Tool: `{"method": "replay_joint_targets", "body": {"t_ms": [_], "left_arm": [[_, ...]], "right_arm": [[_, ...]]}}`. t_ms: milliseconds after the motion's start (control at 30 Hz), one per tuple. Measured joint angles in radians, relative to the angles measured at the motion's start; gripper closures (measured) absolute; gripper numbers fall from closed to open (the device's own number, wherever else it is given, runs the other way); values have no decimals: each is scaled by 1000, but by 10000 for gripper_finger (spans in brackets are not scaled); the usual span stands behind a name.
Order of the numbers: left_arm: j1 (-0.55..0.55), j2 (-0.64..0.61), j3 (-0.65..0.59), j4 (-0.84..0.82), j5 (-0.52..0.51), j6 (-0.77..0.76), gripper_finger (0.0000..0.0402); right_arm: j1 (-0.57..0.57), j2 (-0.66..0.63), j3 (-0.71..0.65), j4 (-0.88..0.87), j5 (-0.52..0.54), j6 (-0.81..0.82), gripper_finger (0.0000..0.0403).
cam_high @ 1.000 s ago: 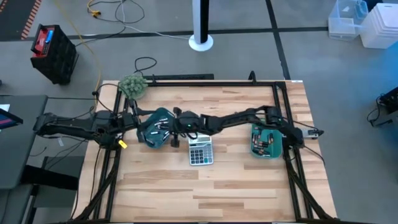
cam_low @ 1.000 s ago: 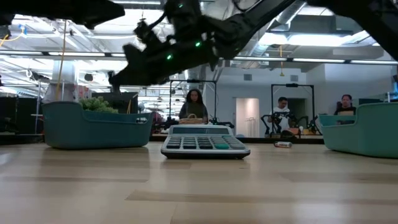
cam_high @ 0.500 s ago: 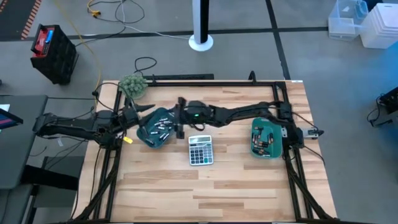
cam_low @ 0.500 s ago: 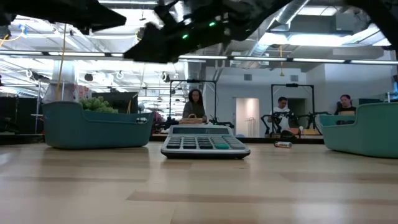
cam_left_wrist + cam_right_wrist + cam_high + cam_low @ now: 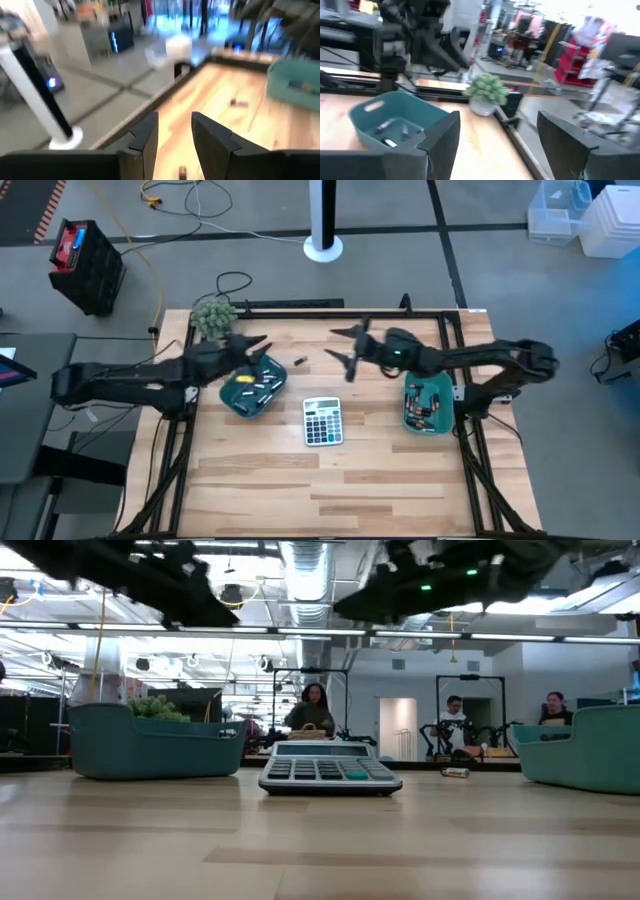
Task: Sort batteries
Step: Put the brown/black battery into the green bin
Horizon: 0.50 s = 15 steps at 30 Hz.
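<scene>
left gripper (image 5: 262,344): above the far rim of the left tray, raised off the desk; fingers a little apart, nothing between them.
left tray (image 5: 237,401): teal, near the desk's left edge; it holds several loose batteries (image 5: 262,387), light and dark ones mixed.
stray battery (image 5: 299,361): lies on the bare desk (image 5: 380,470), just beside the left tray on the far side.
calculator (image 5: 321,421): in the middle of the desk, between the two trays.
right gripper (image 5: 346,346): in the air over the far middle of the desk, between stray battery and right tray; fingers spread wide, empty.
right tray (image 5: 444,423): teal, near the right edge; it holds batteries (image 5: 427,405) lying jumbled, some copper-toned.
risk 1: i think the stray battery can roll if a finger touches it from one side only, because it is round and lies free.
risk 2: both arms are near the same far-middle part, so they may hit each other if both go for that battery.
risk 3: a small cell may slip from the fingers on the way and fall outside the tray.
</scene>
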Motion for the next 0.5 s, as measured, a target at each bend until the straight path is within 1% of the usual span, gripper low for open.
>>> {"method": "replay_joint_targets", "body": {"t_ms": [167, 200, 300, 367, 433, 500], "left_arm": [[89, 274, 178, -106, 43, -47, 290], [106, 324, 226, -142, 72, -48, 290], [156, 475, 391, -305, 151, -48, 284], [179, 575, 500, -436, 169, -39, 277], [199, 664, 592, -543, 187, -17, 266], [219, 739, 674, -633, 246, 11, 253]], "right_arm": [[-12, -222, -121, -30, 75, -82, 129], [-20, -269, -137, -48, 77, -87, 129], [-47, -408, -178, -118, 80, -83, 129], [-57, -490, -202, -167, 84, -82, 129], [-65, -563, -231, -195, 84, -80, 129], [-70, -624, -251, -238, 84, -76, 129]]}}
